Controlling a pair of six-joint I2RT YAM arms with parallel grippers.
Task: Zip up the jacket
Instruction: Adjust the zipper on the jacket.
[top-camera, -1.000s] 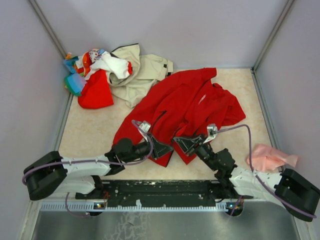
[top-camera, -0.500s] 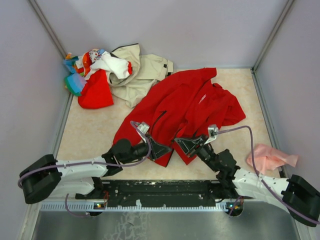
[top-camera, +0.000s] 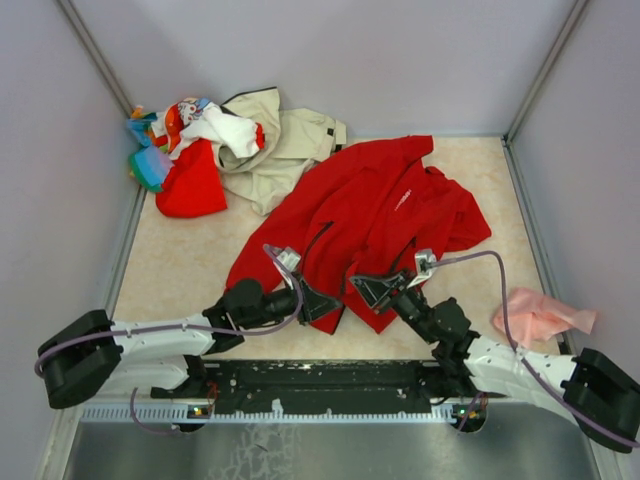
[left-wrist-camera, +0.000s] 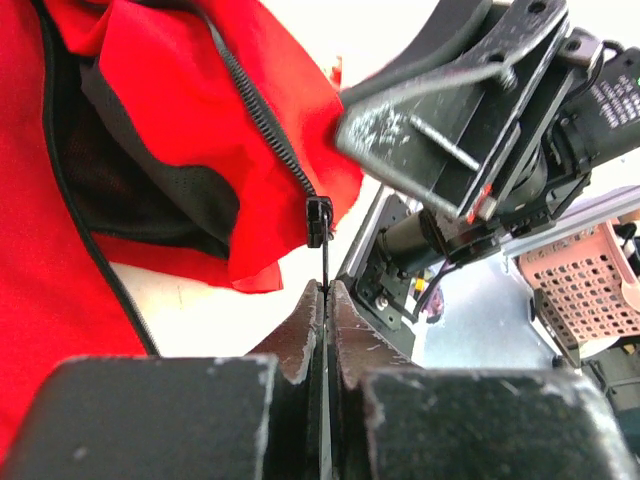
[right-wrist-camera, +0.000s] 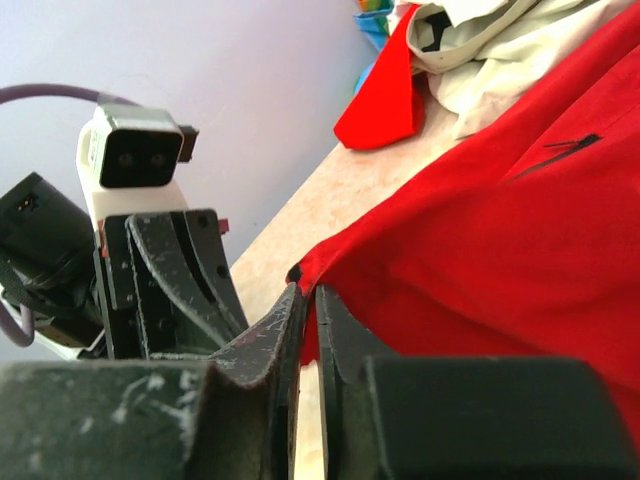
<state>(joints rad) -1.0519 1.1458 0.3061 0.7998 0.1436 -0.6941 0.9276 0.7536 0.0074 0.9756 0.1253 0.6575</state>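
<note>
The bright red jacket (top-camera: 375, 210) lies spread across the middle of the table, front open, its hem toward the arms. My left gripper (top-camera: 322, 301) is shut on the thin black zipper pull (left-wrist-camera: 324, 262), which hangs from the black slider (left-wrist-camera: 317, 220) at the bottom of the zipper teeth (left-wrist-camera: 262, 118). My right gripper (top-camera: 366, 288) is just opening at the jacket's red hem corner (right-wrist-camera: 318, 268). The two grippers sit close together, facing each other at the hem. The left gripper shows in the right wrist view (right-wrist-camera: 160, 290).
A pile of mixed clothes (top-camera: 185, 145) with a beige jacket (top-camera: 285, 140) lies at the back left. A pink cloth (top-camera: 540, 315) lies at the right edge. Walls enclose the table on three sides. A pink basket (left-wrist-camera: 585, 290) shows off the table.
Both grippers have stayed nearly still at the hem. The left gripper shifted slightly toward the right one; its grip is unchanged, while the right gripper has begun to open.
</note>
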